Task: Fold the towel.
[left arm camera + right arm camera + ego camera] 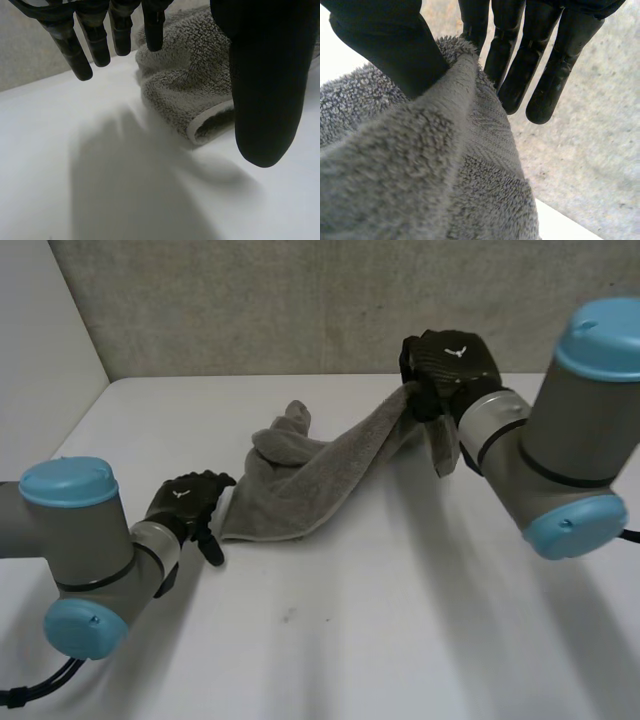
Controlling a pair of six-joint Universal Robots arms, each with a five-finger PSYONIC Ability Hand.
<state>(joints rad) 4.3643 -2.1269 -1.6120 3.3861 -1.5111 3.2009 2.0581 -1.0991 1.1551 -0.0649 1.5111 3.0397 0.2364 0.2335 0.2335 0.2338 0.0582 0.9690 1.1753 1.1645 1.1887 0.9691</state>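
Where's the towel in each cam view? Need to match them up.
Head: towel mid-table, running from beside the left hand up to the right hand, which pinches its raised end.
Left wrist: towel bunched at the left hand's fingertips.
Right wrist: towel pinched between thumb and fingers.
Shared landmark: white table.

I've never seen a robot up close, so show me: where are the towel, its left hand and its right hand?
towel [295, 495], head view, on its flat grey middle.
left hand [185, 500], head view, on the back of the hand.
right hand [452, 360], head view, on the back of the hand.
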